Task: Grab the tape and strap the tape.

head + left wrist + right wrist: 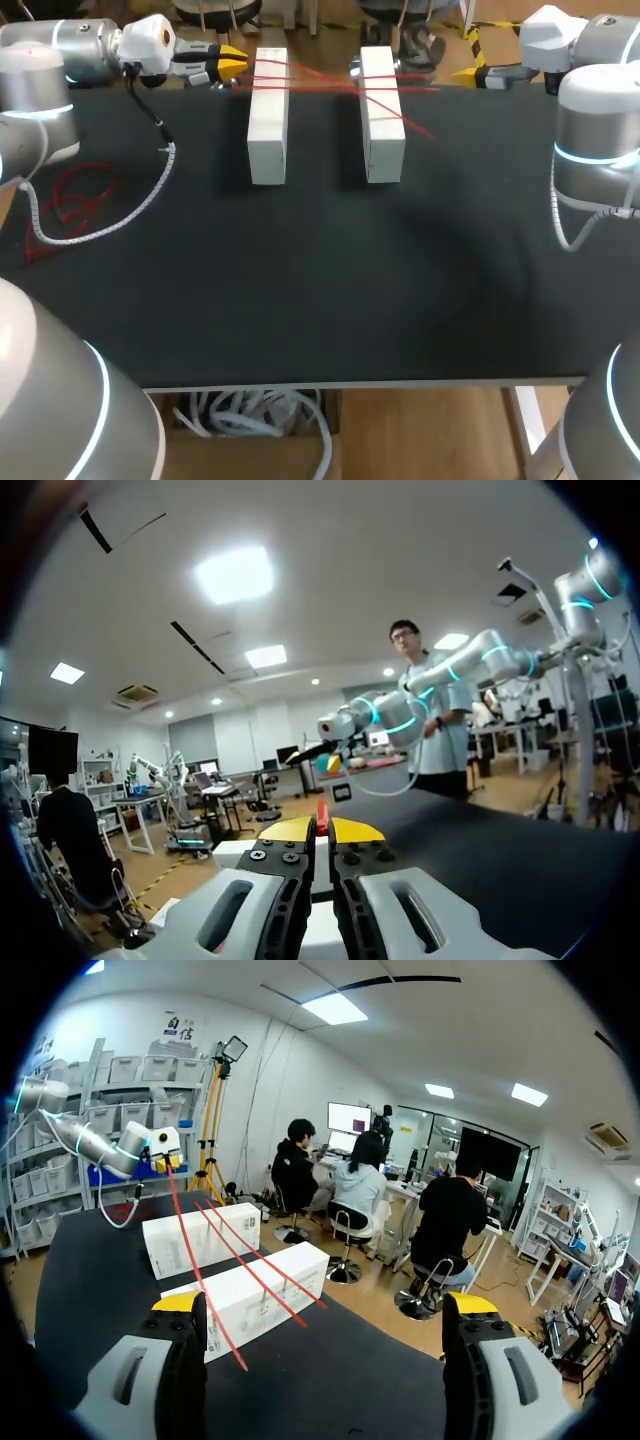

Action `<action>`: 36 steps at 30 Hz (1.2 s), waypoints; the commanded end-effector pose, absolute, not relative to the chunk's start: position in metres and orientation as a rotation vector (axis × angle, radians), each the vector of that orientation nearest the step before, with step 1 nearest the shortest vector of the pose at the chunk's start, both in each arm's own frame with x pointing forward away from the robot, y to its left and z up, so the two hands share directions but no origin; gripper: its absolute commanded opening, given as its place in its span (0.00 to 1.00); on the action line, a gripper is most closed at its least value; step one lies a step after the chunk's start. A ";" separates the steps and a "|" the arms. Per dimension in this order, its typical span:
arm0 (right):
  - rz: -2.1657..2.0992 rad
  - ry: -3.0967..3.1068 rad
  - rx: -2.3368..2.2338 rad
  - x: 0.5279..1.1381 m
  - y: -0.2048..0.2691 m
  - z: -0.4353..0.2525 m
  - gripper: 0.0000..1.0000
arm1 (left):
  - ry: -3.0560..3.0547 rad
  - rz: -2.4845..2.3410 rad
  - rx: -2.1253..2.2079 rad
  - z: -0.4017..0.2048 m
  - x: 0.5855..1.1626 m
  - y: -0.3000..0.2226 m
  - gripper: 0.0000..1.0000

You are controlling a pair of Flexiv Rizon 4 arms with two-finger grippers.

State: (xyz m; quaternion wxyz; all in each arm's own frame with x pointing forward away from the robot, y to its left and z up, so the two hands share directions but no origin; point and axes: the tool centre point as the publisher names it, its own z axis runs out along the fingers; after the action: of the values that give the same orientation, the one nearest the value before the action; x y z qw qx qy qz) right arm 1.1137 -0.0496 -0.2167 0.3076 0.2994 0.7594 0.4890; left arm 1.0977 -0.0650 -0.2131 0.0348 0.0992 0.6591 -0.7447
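The left gripper pinches the red tape, already crossed over both boxes; more wrapping seems left. The right gripper is wide open

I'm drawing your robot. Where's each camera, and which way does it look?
Head view: above and behind, looking down on black table, two white rectangular boxes, both arms.
Left wrist view: along left gripper, shut on red tape, across the table.
Right wrist view: along open right gripper, toward the boxes.
Head and right wrist share boxes, tape.
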 end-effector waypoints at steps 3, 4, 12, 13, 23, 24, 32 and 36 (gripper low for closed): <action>1.291 2.011 0.793 1.114 -0.050 -0.216 1.00 | 2.015 -2.294 0.305 -0.203 1.089 -0.072 0.00; 1.291 2.011 0.793 1.114 -0.050 -0.216 1.00 | 1.965 -2.317 0.315 -0.200 1.087 -0.075 0.00; 1.291 2.011 0.793 1.114 -0.050 -0.216 1.00 | 1.865 -2.350 0.251 -0.172 1.076 -0.087 0.00; 1.291 2.011 0.793 1.114 -0.050 -0.216 1.00 | 1.854 -2.353 0.234 -0.169 1.074 -0.089 0.00; 1.291 2.011 0.793 1.114 -0.050 -0.216 1.00 | 1.855 -2.385 0.154 -0.144 1.053 -0.098 0.00; 1.291 2.011 0.793 1.114 -0.050 -0.216 1.00 | 1.853 -2.395 0.150 -0.143 1.051 -0.099 0.00; 1.291 2.011 0.793 1.114 -0.050 -0.216 1.00 | 1.834 -2.444 0.110 -0.130 1.040 -0.103 0.00; 1.291 2.011 0.793 1.114 -0.050 -0.216 1.00 | 1.807 -2.457 0.117 -0.123 1.037 -0.104 0.00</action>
State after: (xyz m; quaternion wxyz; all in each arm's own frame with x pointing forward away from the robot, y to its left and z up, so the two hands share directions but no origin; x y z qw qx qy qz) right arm 1.1137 -0.0496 -0.2166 0.3076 0.2994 0.7594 0.4890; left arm 1.0431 -0.1029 -0.1260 0.0217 0.0684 0.5898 -0.8044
